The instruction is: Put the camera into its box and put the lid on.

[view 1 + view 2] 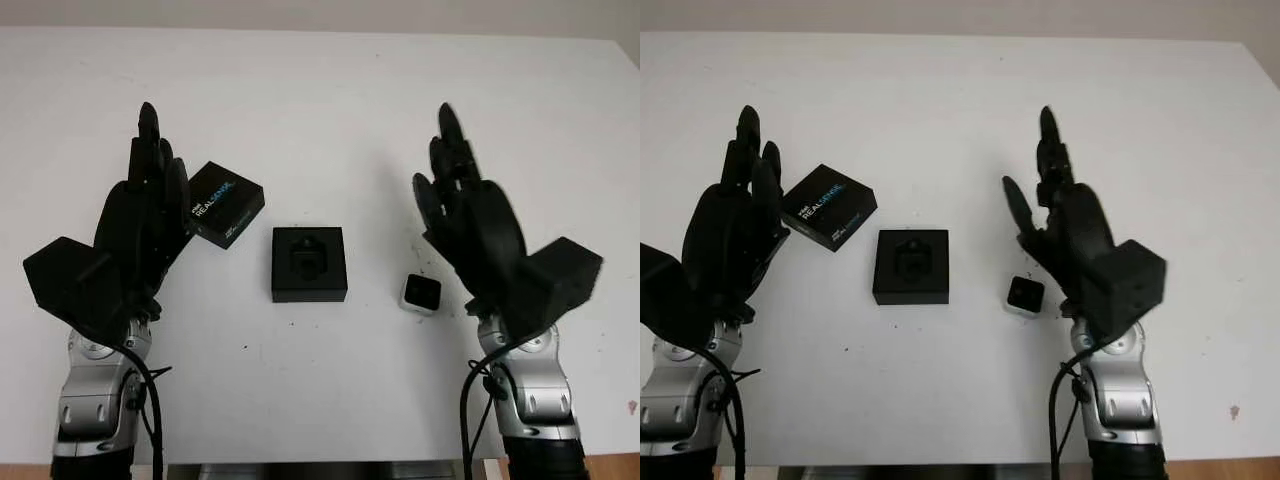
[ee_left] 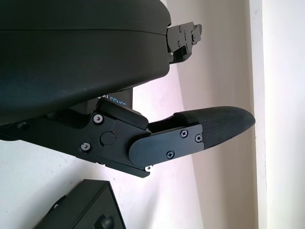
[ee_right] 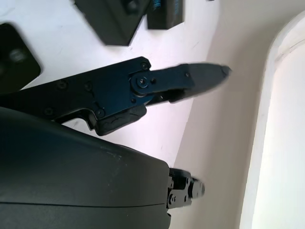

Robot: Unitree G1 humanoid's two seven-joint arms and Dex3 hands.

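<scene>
White worktop (image 1: 320, 100): small rigid camera (image 1: 420, 292), probably light, best pinched by its sides; left hand (image 1: 140, 225), right hand (image 1: 470, 235) open, empty.

I see a plain white table (image 1: 320, 100) with no pattern on it, and behind its far edge a pale grey strip of wall. My left hand (image 1: 140, 215) and my right hand (image 1: 470, 220) are both matte black, and below them the wrists are silver metal with black cables. The box (image 1: 309, 264) is black outside and also black inside. The lid (image 1: 226, 204) is black with white letters and one blue word. The camera (image 1: 421, 292) has a white body and a black front face.
</scene>
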